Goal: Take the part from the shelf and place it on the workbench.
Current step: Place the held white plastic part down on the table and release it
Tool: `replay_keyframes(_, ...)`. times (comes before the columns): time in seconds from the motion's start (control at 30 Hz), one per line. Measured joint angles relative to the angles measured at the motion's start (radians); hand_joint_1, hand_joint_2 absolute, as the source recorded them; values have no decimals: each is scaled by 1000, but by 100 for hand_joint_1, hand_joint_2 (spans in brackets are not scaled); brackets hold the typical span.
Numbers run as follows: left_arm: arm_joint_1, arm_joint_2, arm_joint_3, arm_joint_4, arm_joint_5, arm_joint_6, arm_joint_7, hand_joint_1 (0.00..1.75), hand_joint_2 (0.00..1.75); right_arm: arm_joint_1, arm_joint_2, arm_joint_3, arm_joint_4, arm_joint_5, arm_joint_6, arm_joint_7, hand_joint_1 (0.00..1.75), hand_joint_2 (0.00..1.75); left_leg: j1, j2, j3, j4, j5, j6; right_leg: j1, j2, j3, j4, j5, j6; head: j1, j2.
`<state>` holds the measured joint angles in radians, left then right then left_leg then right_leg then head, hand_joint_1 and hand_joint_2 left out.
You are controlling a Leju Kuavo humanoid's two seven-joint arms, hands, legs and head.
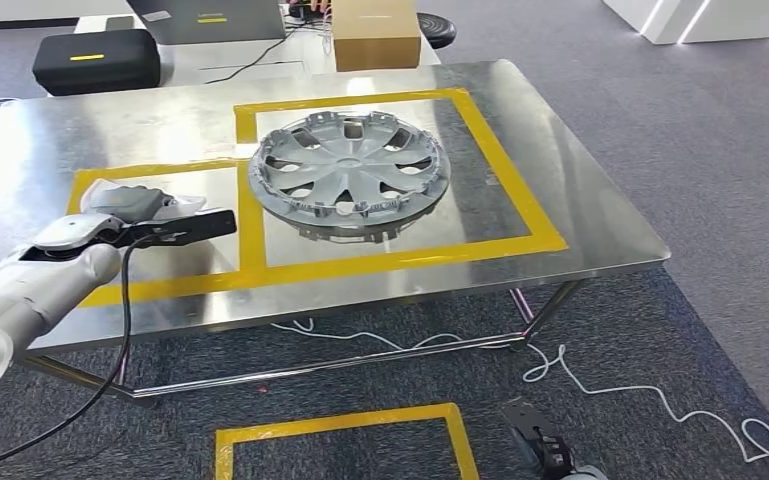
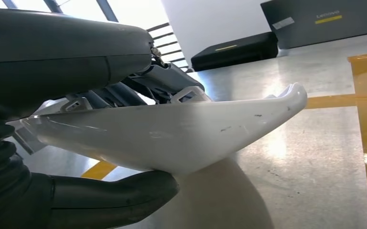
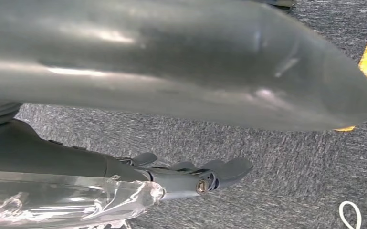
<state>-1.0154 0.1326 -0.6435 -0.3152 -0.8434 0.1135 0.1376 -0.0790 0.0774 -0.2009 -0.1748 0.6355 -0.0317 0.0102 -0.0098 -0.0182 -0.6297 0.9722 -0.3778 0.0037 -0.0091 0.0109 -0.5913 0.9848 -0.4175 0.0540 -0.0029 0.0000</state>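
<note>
Over left yellow-taped square on bench (image 1: 580, 215), my left hand (image 1: 135, 207) pinching white part (image 2: 172, 136), thumb under, fingers (image 2: 167, 81) over. Early release risks skid toward hubcap (image 1: 348, 175). Right hand (image 3: 205, 174) hanging, fingers look empty.

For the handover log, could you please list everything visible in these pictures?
Silver plastic hubcap: one, inside the larger yellow-taped square.
White curved plastic part: one, held over the smaller taped square.
Steel workbench: one, yellow tape outlines.
Brown cardboard box: one, on the table behind.
Black cases: two, behind the workbench.
White cable: one, on grey carpet.
Left hand: grips the part.
Right hand: hangs over carpet, fingers apart.
</note>
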Motion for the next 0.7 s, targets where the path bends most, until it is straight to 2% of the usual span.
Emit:
replay_keyframes(0.33, 3, -6, 3, 0, -19, -40, 6, 175, 175, -1, 0, 0, 0, 8, 4, 0, 0, 0, 0, 0, 0, 0, 0, 0, 0, 0, 0, 0, 0, 0, 0, 0)
replay_keyframes(0.47, 3, -8, 4, 0, -35, -51, 3, 0, 175, -2, 0, -4, 0, 13, 7, -2, 0, 0, 0, 0, 0, 0, 0, 0, 0, 0, 0, 0, 0, 0, 0, 0)
replay_keyframes(0.7, 2, -9, 10, 0, -37, -76, -4, 0, 175, -3, 0, -8, 0, 21, 9, -3, 0, 0, 0, 0, 0, 0, 0, 0, 0, 0, 0, 0, 0, 0, 0, 0)
